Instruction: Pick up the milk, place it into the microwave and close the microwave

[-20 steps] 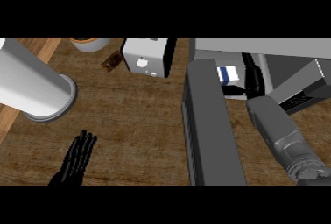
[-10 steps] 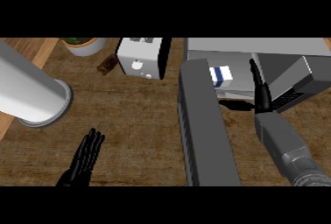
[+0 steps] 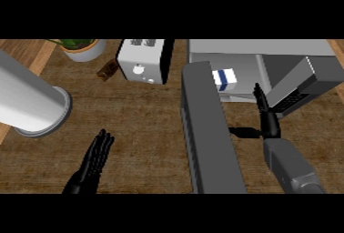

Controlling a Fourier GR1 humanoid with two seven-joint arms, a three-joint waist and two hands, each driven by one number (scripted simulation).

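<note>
Brown wooden counter (image 3: 148, 113) is shown with the white-and-blue milk carton (image 3: 225, 78) already set inside the grey microwave (image 3: 269, 68), just beyond the straight-fingered, empty right hand (image 3: 267, 113); the grey door (image 3: 208, 136) to that hand's left must be swung closed next.

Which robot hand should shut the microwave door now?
Probably the left robot hand. It's open, on the outer side of the open door. The right robot hand is on the door's inner side.
</note>
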